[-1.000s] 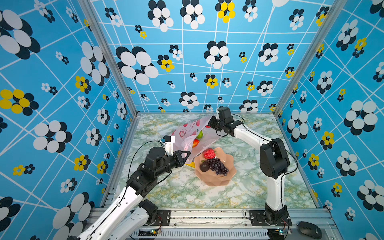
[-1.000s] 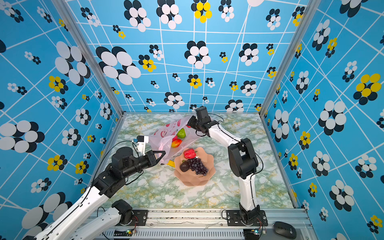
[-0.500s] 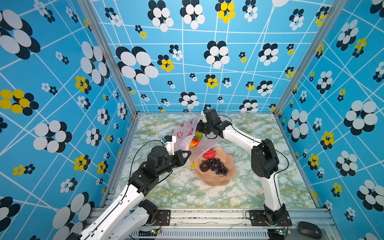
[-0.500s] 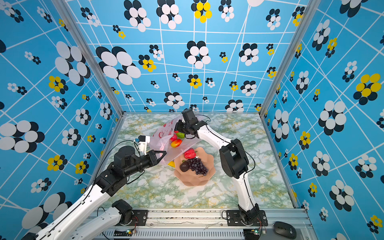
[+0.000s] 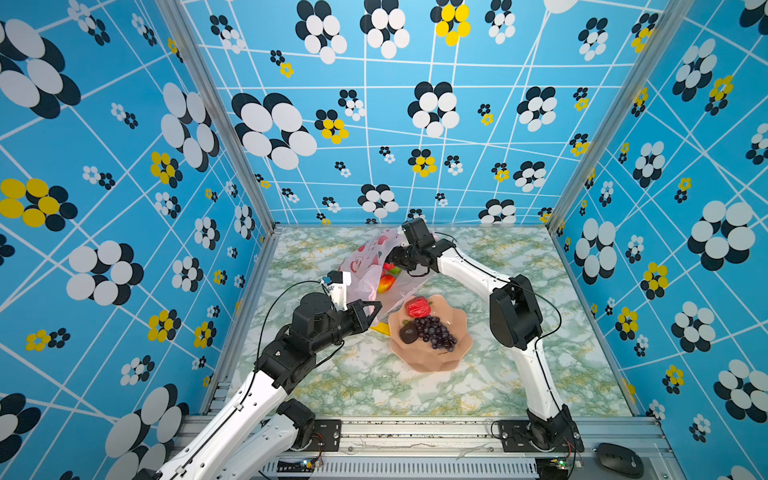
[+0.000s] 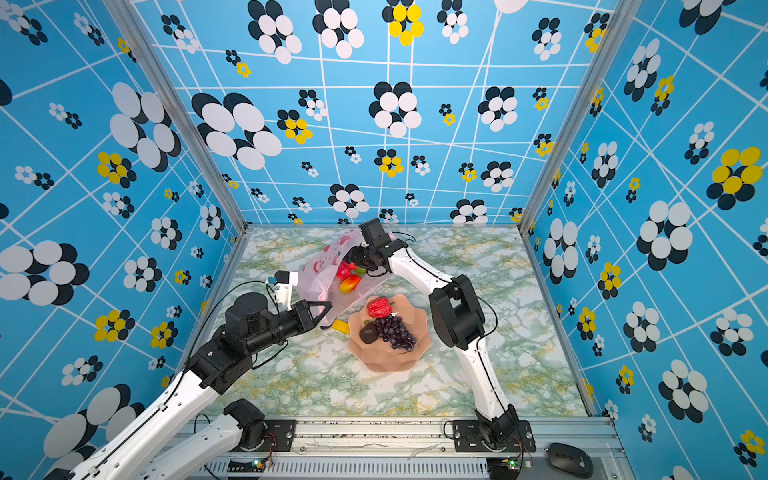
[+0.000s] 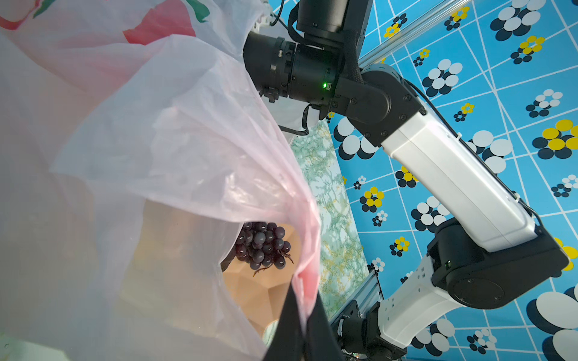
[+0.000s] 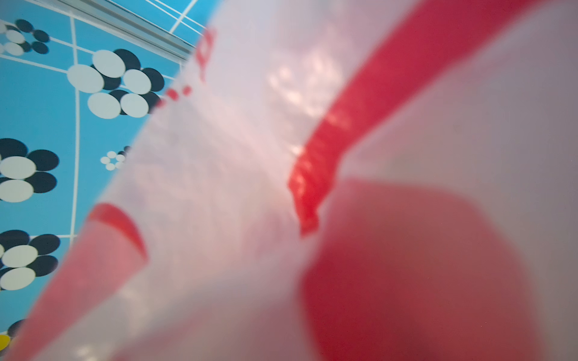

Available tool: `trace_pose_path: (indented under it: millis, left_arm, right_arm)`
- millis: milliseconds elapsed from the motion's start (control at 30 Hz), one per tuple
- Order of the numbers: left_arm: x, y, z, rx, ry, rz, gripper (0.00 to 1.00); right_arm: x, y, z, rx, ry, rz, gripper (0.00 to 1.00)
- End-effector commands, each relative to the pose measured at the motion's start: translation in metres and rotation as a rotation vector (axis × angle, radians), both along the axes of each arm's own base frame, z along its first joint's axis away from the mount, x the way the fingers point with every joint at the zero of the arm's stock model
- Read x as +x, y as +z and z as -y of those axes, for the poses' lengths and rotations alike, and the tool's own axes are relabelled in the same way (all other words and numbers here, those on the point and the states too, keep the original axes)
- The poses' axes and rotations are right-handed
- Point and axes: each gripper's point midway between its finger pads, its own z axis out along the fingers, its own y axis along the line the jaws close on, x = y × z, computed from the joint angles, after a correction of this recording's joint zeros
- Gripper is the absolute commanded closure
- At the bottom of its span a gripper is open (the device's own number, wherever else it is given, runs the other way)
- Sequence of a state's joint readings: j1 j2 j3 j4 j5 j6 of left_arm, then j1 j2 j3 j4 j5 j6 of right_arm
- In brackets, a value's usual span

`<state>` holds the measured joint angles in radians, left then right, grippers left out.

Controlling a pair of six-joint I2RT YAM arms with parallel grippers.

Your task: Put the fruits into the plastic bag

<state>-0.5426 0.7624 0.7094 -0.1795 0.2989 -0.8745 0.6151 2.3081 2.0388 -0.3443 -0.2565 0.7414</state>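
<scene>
Crinkly translucent pink plastic bag (image 5: 360, 266), glossy fruits (image 5: 385, 283) inside. Left jaws pinch its rim. Right arm (image 5: 469, 270) elbow-bent, reaching into bag mouth; right jaws hidden, can't tell.

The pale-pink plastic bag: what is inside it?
Inside the pale-pink plastic bag: a yellow-orange toy mango, a green fruit and a red piece, with the right gripper reaching in. Crinkled film hides anything deeper.
</scene>
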Motion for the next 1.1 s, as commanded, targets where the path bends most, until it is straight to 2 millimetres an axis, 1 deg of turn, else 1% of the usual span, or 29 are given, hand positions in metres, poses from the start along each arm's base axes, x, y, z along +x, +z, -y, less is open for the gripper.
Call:
trace_pose_path:
  millis: [0, 133, 233, 333, 433, 533, 700, 933, 1000, 1067]
  left_arm:
    - [0.002, 0.013, 0.0, -0.015, 0.0, 0.038, 1.0]
    - [0.003, 0.011, 0.0, -0.017, -0.001, 0.032, 1.0]
    - [0.004, 0.009, 0.001, -0.017, -0.003, 0.026, 1.0]
    - [0.005, 0.01, 0.003, -0.025, -0.007, 0.021, 1.0]
    - [0.005, 0.011, 0.004, -0.035, -0.008, 0.019, 1.0]
    - [0.005, 0.013, 0.004, -0.039, -0.01, 0.018, 1.0]
    - [0.003, 0.017, 0.001, -0.038, -0.001, 0.027, 1.0]
    - [0.002, 0.02, 0.0, -0.05, 0.008, 0.021, 1.0]
    - [0.003, 0.019, 0.0, -0.057, 0.016, 0.006, 1.0]
    - [0.002, 0.018, -0.001, -0.061, 0.019, -0.004, 1.0]
  right_arm:
    - [0.006, -0.013, -0.003, -0.009, -0.019, -0.027, 0.35]
    - [0.02, -0.008, -0.008, 0.071, -0.08, -0.028, 0.31]
    - [0.034, 0.0, -0.009, 0.152, -0.146, -0.026, 0.29]
    - [0.047, 0.007, -0.007, 0.212, -0.218, -0.022, 0.27]
    - [0.055, 0.014, -0.006, 0.258, -0.271, -0.014, 0.24]
    - [0.058, 0.025, -0.008, 0.3, -0.284, -0.004, 0.21]
    - [0.054, 0.039, -0.007, 0.315, -0.273, 0.01, 0.2]
    - [0.04, 0.055, -0.001, 0.296, -0.214, 0.038, 0.18]
    - [0.035, 0.059, -0.001, 0.294, -0.183, 0.031, 0.15]
    - [0.029, 0.062, -0.001, 0.286, -0.15, 0.022, 0.1]
